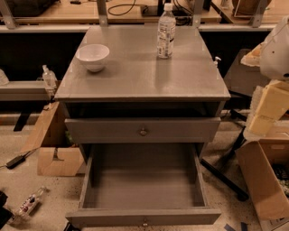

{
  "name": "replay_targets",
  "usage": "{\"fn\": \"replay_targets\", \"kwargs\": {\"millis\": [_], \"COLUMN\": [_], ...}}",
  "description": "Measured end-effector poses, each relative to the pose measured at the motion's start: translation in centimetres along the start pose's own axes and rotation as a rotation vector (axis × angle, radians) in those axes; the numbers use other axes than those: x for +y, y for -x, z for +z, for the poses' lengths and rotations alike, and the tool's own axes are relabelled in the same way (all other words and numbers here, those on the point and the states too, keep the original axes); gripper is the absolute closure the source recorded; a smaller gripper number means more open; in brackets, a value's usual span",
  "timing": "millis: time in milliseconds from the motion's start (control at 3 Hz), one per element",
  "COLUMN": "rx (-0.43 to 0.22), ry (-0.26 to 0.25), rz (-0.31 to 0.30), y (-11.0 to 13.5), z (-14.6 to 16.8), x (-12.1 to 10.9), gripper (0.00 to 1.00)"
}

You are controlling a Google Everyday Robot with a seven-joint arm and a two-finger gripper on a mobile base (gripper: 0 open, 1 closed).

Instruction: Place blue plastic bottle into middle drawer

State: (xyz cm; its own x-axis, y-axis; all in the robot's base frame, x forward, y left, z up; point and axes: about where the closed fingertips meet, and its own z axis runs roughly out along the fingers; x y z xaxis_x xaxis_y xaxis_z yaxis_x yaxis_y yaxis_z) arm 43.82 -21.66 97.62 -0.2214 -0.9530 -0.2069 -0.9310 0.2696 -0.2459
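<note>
The blue plastic bottle (166, 32) stands upright near the back edge of the desk (135, 76); its label print is unreadable. The middle drawer (144, 185) is pulled out. The end effector (268, 108) hangs beyond the right edge, and its grip is open.

Speckled floor (49, 198), grey cabinet (144, 74), cardboard box (262, 180) at right, wooden workbench (58, 13) behind

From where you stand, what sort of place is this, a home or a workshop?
Probably a lab or workshop: a workbench with a cable behind the cabinet, a cardboard box and a stray bottle lying on the floor. The gripper is in view at right.
</note>
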Motion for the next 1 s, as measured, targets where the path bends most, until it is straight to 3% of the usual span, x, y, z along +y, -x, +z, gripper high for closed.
{"fn": "replay_targets", "kwargs": {"millis": [333,667,1000], "rx": [-0.012,-0.096,-0.261], "ry": [-0.016,-0.095,-0.182], "rz": [-0.001,0.029,0.14], "y": [0.1,-0.2,-1.1], "z": [0.0,1.5,3.5], "x": [-0.4,-3.7,-9.3], "gripper": [0.0,0.0,0.0]}}
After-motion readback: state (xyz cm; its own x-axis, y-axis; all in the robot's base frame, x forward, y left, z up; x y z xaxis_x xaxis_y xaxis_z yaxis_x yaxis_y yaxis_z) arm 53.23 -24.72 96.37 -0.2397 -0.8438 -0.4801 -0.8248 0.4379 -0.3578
